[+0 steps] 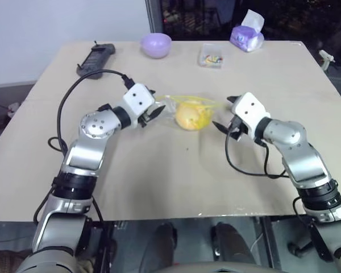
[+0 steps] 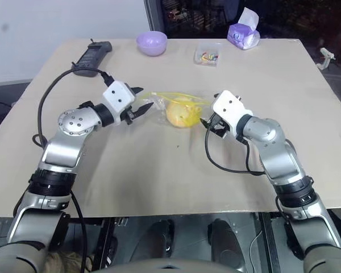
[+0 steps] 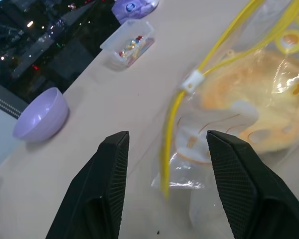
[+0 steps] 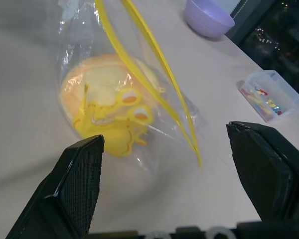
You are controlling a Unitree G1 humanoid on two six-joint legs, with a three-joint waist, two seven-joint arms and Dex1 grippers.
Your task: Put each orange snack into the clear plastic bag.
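Now we see the orange snack [image 1: 188, 115] already inside the clear plastic bag [image 1: 202, 108] on the desk [image 1: 159, 182], both end effectors, left [image 1: 157, 111] and right [image 1: 222, 127], open and empty beside it, so probably only sealing remains.

The room light is even and soft from overhead, so the tan table [image 1: 159, 182] looks bright with only faint shadows under the arms. Behind the far edge a dark window shows small specks of light. White glare sits on the creases of the clear plastic bag [image 3: 269, 74]. In the left wrist view, the purple bowl [image 3: 42, 115] is slightly soft.
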